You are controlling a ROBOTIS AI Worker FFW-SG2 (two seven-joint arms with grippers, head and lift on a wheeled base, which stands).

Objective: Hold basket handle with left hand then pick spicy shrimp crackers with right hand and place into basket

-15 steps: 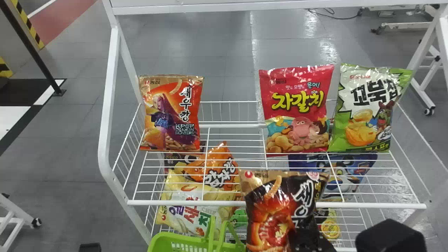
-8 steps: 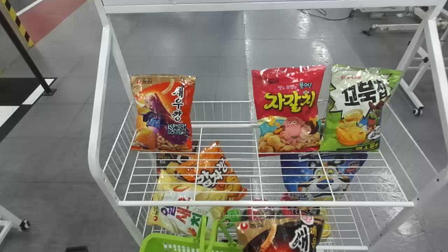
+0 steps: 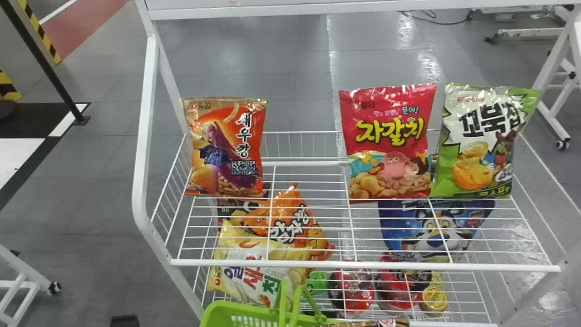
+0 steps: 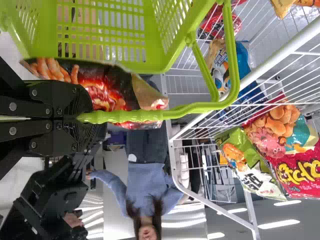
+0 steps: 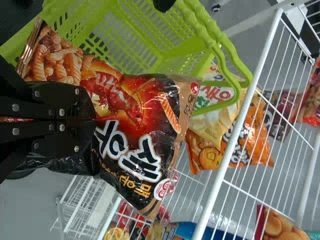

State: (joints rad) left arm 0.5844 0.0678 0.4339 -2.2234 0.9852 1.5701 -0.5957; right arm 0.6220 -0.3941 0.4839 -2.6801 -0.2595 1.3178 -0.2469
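Note:
The green basket [image 3: 254,313] stands at the head view's bottom edge, with the spicy shrimp crackers' top edge [image 3: 388,323] just right of it. In the left wrist view my left gripper [image 4: 82,119] is shut on the basket handle [image 4: 195,107]; the black-and-red bag [image 4: 112,90] hangs beside the basket [image 4: 155,57]. My right gripper [image 5: 95,120] is shut on the spicy shrimp crackers [image 5: 145,130] in the right wrist view. That bag overlaps part of the green basket [image 5: 165,42] there; how far apart they are, I cannot tell.
Ahead stands a white wire rack [image 3: 363,264]. Its upper shelf holds an orange bag [image 3: 224,147], a red bag [image 3: 388,143] and a green-white bag [image 3: 483,141]. Several more snacks lie on the lower shelf, including a yellow bag [image 3: 254,268].
The spicy shrimp crackers have sunk in the head view, from in front of the rack down to the bottom edge. The dark parts of my right arm have left that view. The head view has swayed slightly sideways.

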